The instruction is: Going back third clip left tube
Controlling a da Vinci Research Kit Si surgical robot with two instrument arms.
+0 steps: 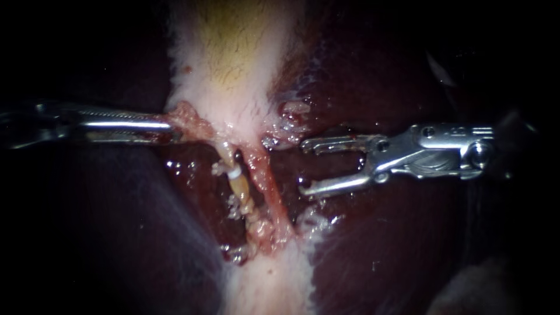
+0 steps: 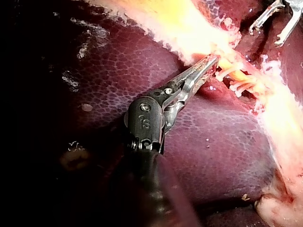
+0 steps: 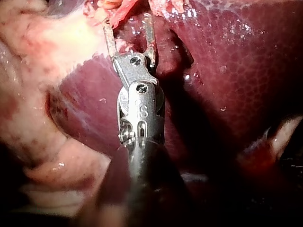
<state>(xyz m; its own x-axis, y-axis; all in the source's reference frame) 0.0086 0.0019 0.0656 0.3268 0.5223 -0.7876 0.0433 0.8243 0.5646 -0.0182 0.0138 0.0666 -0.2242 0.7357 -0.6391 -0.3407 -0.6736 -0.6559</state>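
Two instruments flank mid-frame: left instrument (image 1: 172,125) clamps the gallbladder (image 1: 233,87) edge, seemingly tensioning the left tube (image 1: 240,192) at centre above its clip (image 1: 234,174); right instrument (image 1: 304,167) waits centre-right, jaws spread, empty.

Two slender, silver metal instruments show: the left instrument (image 1: 169,125) and the right instrument (image 1: 304,168). Each ends in two small jaws, four jaws in all. There is one dark red, glossy liver (image 1: 379,245) and one pale white gallbladder (image 1: 233,64) with a single yellowish patch. Between the instruments run two thin tubes, one yellowish tube (image 1: 240,189) and one reddish tube (image 1: 267,178). One small white clip (image 1: 234,173) plainly rings the yellowish tube; whether more clips sit there cannot be told.
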